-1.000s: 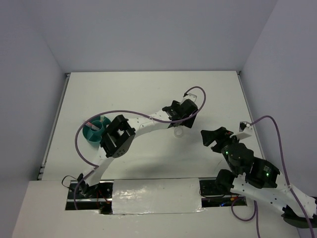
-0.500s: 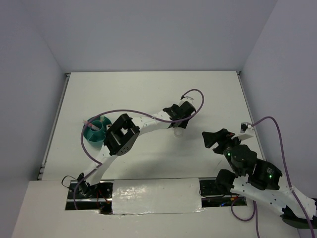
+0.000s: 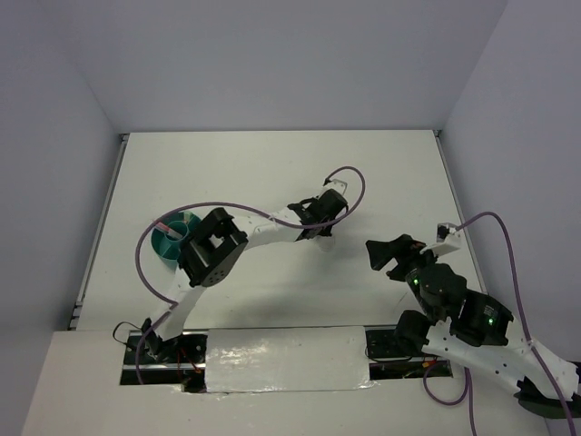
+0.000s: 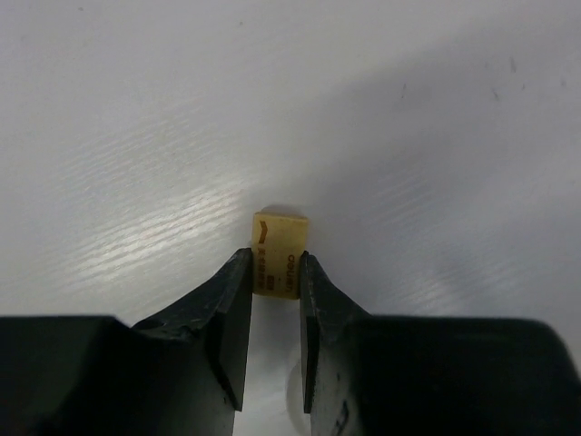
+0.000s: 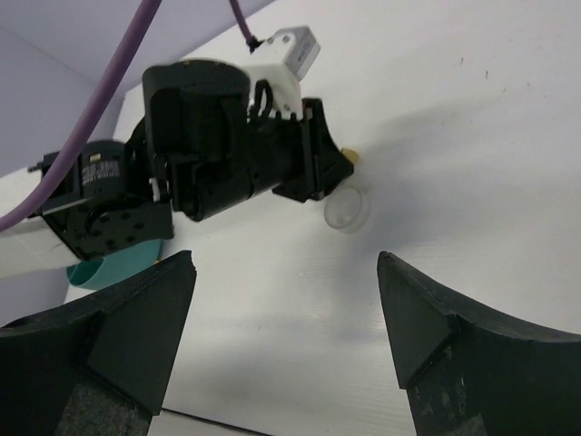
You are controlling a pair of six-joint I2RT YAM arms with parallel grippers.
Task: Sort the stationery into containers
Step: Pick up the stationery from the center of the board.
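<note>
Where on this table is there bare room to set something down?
The whole far table beyond the left arm is bare, also the near middle between both arms. Crowded: around the left gripper, tan nub, tape ring, and by the organizer.

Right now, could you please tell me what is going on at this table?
The left pincer is closed on a small tan nub down near the white table; whether the nub has left the surface cannot be told. A clear tape ring lies beside that pincer. The right pincer is open and empty, held apart over the table's right side. The teal organizer sits at the left with a pink stick poking from it.
</note>
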